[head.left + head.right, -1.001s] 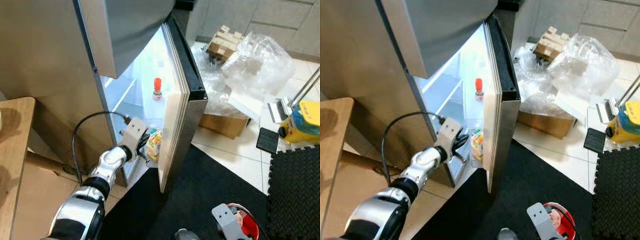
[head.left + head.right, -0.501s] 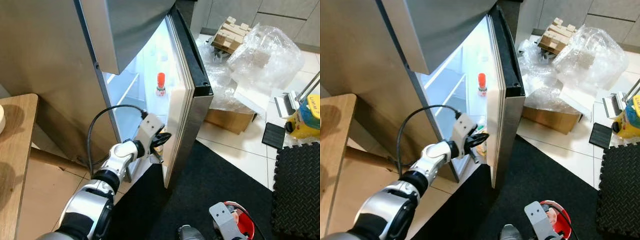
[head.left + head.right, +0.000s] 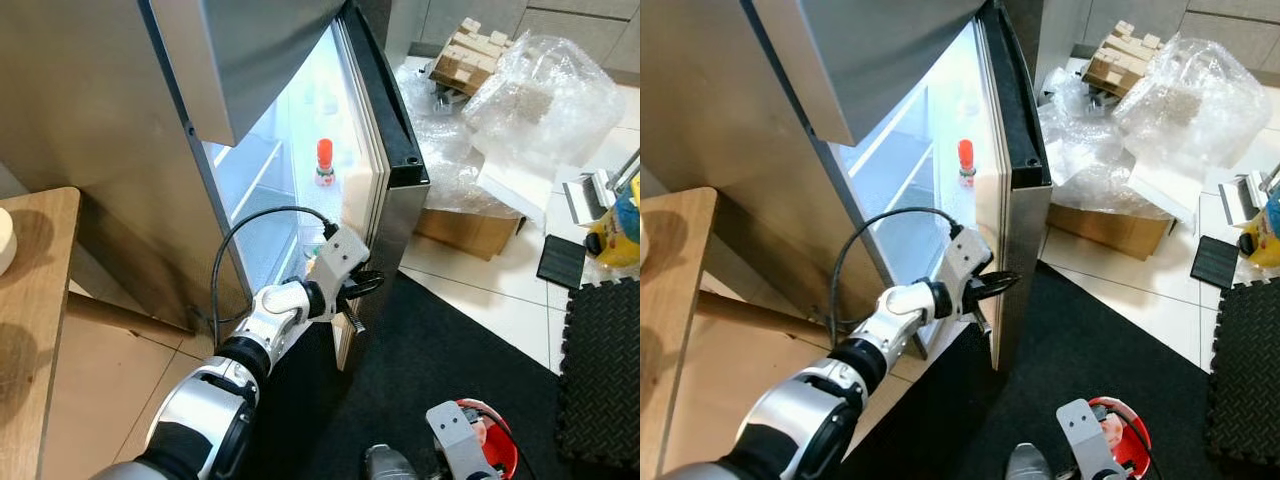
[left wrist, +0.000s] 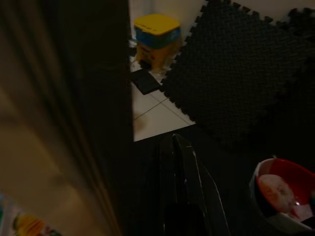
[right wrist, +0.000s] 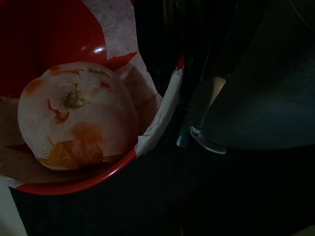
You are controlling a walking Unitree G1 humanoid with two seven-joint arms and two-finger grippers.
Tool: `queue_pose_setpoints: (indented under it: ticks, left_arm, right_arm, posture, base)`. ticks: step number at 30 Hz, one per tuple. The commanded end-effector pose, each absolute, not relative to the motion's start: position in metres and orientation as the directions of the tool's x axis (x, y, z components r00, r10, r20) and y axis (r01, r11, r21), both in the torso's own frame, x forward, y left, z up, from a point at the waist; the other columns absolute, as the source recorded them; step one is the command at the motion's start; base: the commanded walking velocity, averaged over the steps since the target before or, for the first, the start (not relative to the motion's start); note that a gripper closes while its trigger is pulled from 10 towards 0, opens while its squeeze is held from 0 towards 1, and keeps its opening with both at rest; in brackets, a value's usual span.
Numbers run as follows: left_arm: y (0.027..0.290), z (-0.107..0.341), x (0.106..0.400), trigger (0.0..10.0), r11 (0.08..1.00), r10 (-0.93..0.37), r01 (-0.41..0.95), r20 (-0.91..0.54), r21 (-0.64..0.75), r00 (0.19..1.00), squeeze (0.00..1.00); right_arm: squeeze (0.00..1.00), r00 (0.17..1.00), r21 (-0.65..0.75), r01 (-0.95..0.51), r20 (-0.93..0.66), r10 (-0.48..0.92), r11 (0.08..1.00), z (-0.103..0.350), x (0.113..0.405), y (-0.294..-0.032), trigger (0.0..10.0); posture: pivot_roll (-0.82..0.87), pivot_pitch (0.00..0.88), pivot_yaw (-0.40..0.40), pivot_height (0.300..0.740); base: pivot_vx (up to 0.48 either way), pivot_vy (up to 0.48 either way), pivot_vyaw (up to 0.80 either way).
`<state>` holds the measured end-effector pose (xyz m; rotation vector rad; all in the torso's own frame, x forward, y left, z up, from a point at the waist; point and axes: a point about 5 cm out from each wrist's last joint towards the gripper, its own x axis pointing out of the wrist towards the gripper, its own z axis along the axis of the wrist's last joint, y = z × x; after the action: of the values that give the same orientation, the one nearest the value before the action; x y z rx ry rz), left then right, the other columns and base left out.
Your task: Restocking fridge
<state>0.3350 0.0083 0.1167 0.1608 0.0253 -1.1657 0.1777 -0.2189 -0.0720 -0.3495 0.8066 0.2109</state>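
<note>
At the fridge door (image 3: 385,150) near edge, left gripper (image 3: 362,290) closed, empty. Right gripper (image 3: 470,455) low right, carrying red bowl (image 5: 59,59); fruit (image 5: 76,115) soft, rolls — hold the rim.

Head views sharp, fridge interior (image 3: 300,130) glowing bright; wrist views dim, perhaps slightly blurred.

Fridge door (image 3: 398,215): brushed steel outside, black gasket edge, cream inner liner. Bottle (image 3: 325,163) at upper centre: orange-red cap. Bowl (image 5: 93,59), upper left of right wrist view: red, white paper lining, holding a pale fruit (image 5: 76,115) with orange patches. Bucket (image 4: 156,37): yellow and blue. Foam mat (image 4: 246,64): black, interlocking edges.
</note>
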Motion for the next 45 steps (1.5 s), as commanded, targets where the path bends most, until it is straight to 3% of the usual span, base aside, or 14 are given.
queue_pose_setpoints:
  ticks: [1,14,17,20,21,23,28,34,41,42,45]
  left_arm:
    - [-0.019,0.117,0.323,10.0,0.307,-0.944,0.947,-0.092,0.097,0.316,0.00]
    - [-0.061,0.123,0.294,10.0,0.129,-0.992,0.990,0.000,0.051,0.129,0.00]
    - [-0.057,0.119,0.298,10.0,0.177,-0.984,0.982,-0.024,0.060,0.179,0.00]
    - [-0.018,0.101,0.321,10.0,0.420,-0.886,0.900,-0.162,0.114,0.434,0.00]
    - [-0.018,0.101,0.321,10.0,0.420,-0.886,0.900,-0.162,0.114,0.434,0.00]
    - [0.016,0.088,0.332,10.0,0.541,-0.802,0.832,-0.219,0.126,0.555,0.00]
    - [0.074,0.073,0.338,10.0,0.673,-0.694,0.732,-0.252,0.106,0.674,0.00]
    - [0.114,0.065,0.337,10.0,0.772,-0.588,0.626,-0.250,0.110,0.769,0.00]
    - [0.136,0.053,0.329,10.0,0.820,-0.520,0.563,-0.277,0.104,0.808,0.00]
    - [0.136,0.053,0.329,10.0,0.820,-0.520,0.563,-0.277,0.104,0.808,0.00]
    - [0.153,-0.001,0.287,10.0,0.807,-0.493,0.590,-0.518,0.026,0.699,0.00]
  right_arm:
    - [0.00,0.648,-0.204,-0.321,-0.760,0.057,0.925,-0.079,0.164,-0.217,10.0]
    - [0.00,0.647,-0.208,-0.328,-0.761,0.059,0.921,-0.078,0.165,-0.217,10.0]
    - [0.00,0.646,-0.208,-0.332,-0.760,0.062,0.920,-0.078,0.166,-0.216,10.0]
    - [0.00,0.645,-0.208,-0.336,-0.762,0.063,0.918,-0.078,0.167,-0.216,10.0]
    - [0.00,0.645,-0.208,-0.336,-0.762,0.063,0.918,-0.078,0.167,-0.216,10.0]
    - [0.00,0.642,-0.210,-0.342,-0.764,0.064,0.916,-0.078,0.168,-0.217,10.0]
    - [0.00,0.637,-0.216,-0.361,-0.768,0.070,0.907,-0.076,0.172,-0.218,10.0]
    - [0.00,0.636,-0.221,-0.387,-0.767,0.085,0.895,-0.073,0.180,-0.217,10.0]
    - [0.00,0.638,-0.224,-0.394,-0.765,0.090,0.892,-0.071,0.186,-0.216,10.0]
    - [0.00,0.638,-0.224,-0.394,-0.765,0.090,0.892,-0.071,0.186,-0.216,10.0]
    - [0.00,0.626,-0.216,-0.401,-0.774,0.095,0.890,-0.071,0.188,-0.214,10.0]
  posture:
    - [-0.25,0.213,0.078,0.700]
    - [-0.25,0.203,0.070,0.700]
    - [-0.25,0.199,0.068,0.700]
    - [-0.24,0.188,0.058,0.700]
    - [-0.24,0.188,0.058,0.700]
    - [-0.24,0.184,0.052,0.700]
    - [-0.22,0.173,0.026,0.700]
    - [-0.21,0.166,-0.008,0.700]
    - [-0.20,0.154,-0.016,0.700]
    - [-0.20,0.154,-0.016,0.700]
    - [-0.18,0.137,-0.020,0.700]
  base:
    - [0.000,0.000,0.00]
    - [0.000,0.000,0.00]
    - [0.000,0.000,0.00]
    - [0.000,0.000,0.00]
    - [0.000,0.000,0.00]
    - [0.000,0.000,0.00]
    - [0.000,0.000,0.00]
    - [0.000,0.000,0.00]
    - [0.000,0.000,0.00]
    - [0.000,0.000,0.00]
    - [0.000,0.000,0.00]
